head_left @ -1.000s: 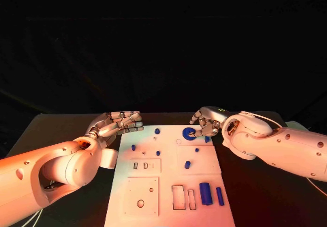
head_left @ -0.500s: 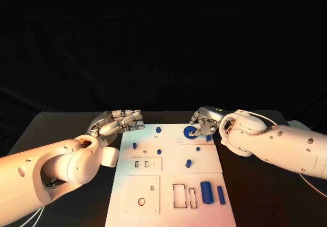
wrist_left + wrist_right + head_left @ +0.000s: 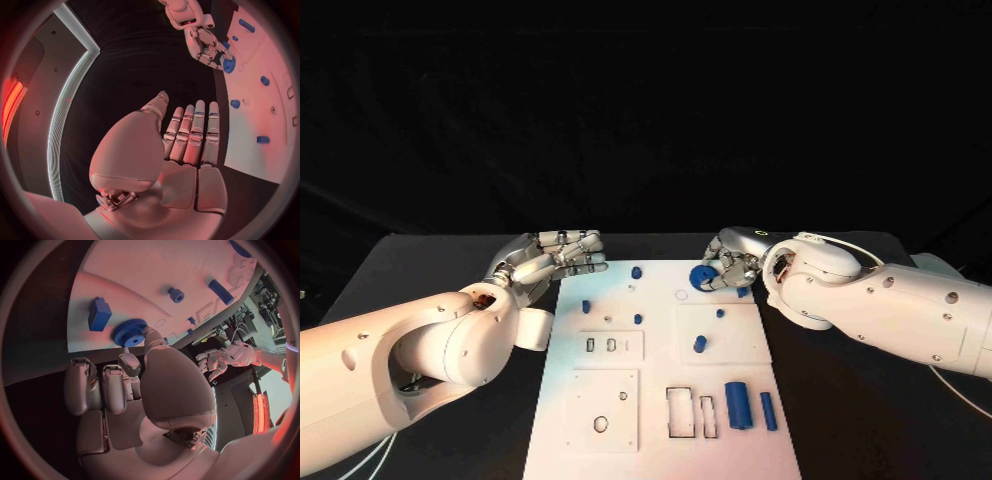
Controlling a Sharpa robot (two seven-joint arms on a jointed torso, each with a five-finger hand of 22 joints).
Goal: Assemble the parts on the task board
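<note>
Shifted slightly inward along the task board's far edge in the head view, the right hand pinches the blue gear, while the right wrist view shows fingertips on it, and the left hand lies released, fingers straight.

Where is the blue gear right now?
In the head view the blue gear sits at the task board's far right corner, pinched in the fingers of the right hand; the right wrist view shows a blue block just beside it.
</note>
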